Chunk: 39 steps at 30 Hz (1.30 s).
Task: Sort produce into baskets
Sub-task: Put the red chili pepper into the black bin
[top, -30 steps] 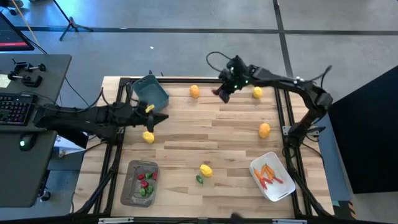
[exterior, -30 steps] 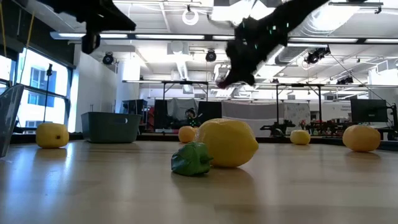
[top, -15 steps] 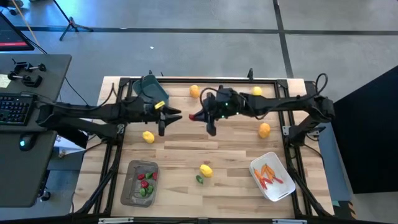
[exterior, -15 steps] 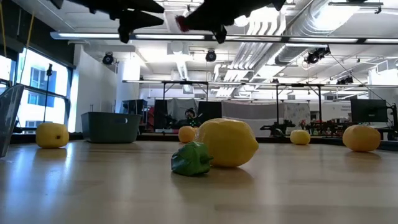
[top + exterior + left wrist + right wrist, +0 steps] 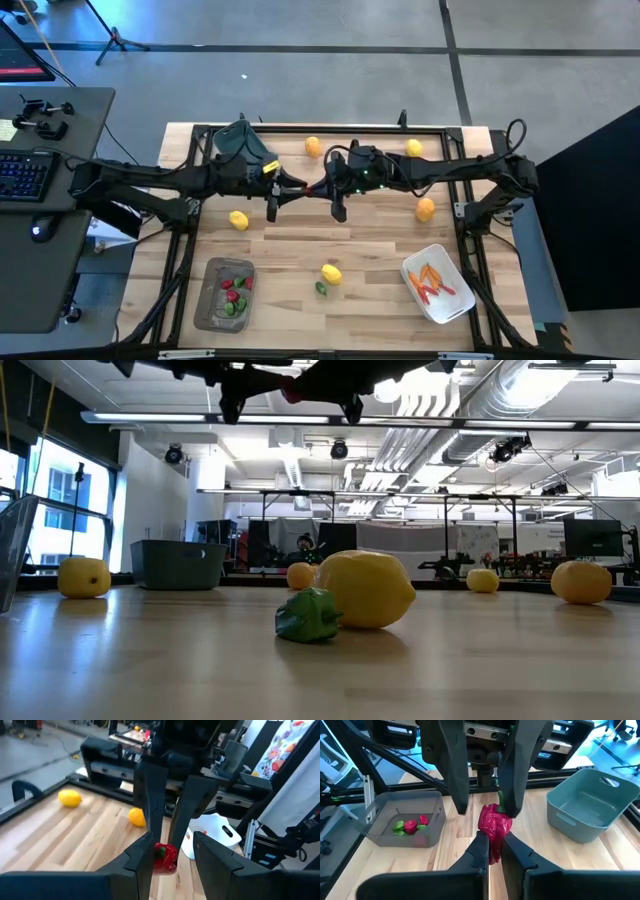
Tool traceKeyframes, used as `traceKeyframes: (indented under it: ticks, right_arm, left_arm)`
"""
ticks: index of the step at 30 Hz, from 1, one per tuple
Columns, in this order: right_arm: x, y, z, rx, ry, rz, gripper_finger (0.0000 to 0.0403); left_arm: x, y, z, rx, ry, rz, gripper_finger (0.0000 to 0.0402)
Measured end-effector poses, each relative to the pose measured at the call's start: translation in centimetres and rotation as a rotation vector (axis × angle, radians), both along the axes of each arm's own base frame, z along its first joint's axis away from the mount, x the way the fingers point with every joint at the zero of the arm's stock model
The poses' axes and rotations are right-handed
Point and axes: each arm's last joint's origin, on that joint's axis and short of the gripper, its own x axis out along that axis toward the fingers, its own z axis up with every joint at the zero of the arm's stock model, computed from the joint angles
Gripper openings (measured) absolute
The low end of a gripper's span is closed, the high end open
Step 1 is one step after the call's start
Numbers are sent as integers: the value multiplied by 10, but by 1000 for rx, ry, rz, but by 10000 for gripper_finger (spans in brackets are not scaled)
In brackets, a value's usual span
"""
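Note:
A red toy piece with a green stem [image 5: 495, 822] hangs high over the table's middle [image 5: 306, 187]. My right gripper [image 5: 495, 851] is shut on it and reaches in from the table's right [image 5: 318, 188]. My left gripper [image 5: 172, 854] is open and faces it from the left [image 5: 292, 190]. Its fingers stand on either side of the red piece [image 5: 164, 857]. Both grippers show at the top of the low view, with the red piece [image 5: 291, 388] between them. My right gripper pinches the red piece between its two fingers at the end away from the green stem [image 5: 493, 844]. The fingers come level from the table's right side. The piece is lifted well clear of the table, its stem end pointing at my left gripper. My left gripper has one finger [image 5: 142, 856] close against the red piece; I cannot tell whether it touches.
The blue-grey tub [image 5: 243, 148] stands far left. The grey tray [image 5: 212, 300] with red and green pieces stands near left. The white tub [image 5: 452, 302] with orange sticks stands near right. Lemons [image 5: 238, 220] [image 5: 331, 273] [image 5: 413, 147], orange rounds [image 5: 313, 146] [image 5: 425, 209] and a green piece [image 5: 321, 288] lie loose.
My right gripper has swung from the table's far edge toward the middle and the left, coming level, with the red piece in it. My left gripper has gone right toward it, and its open fingers now stand around the red piece.

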Motion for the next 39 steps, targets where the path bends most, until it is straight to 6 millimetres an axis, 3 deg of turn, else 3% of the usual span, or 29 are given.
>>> traceKeyframes:
  ticks: [5, 11, 17, 20, 30, 34, 39]
  right_arm:
    - [0, 0, -2, -3, 11, 5, 13]
    - [0, 1, -1, 5, 3, 31, 13]
    - [0, 1, -1, 2, -2, 32, 19]
    - [1, 1, 0, -13, -12, 39, 45]
    - [0, 0, 0, -11, -7, 41, 190]
    - [0, 0, -1, -10, 1, 39, 211]
    - [-1, 1, -3, -30, 27, -9, 212]
  left_arm:
    - [5, 0, -5, -25, 17, 4, 95]
    - [5, 1, -6, -28, 21, -37, 12]
    - [4, 3, -5, -20, 16, -55, 2]
    - [2, 3, -2, -18, 3, -54, 1]
    - [-5, 1, 3, -78, 0, -49, 0]
    - [-13, -8, 7, -90, 5, -86, 0]
    - [-36, -35, 14, -127, 66, -222, 0]
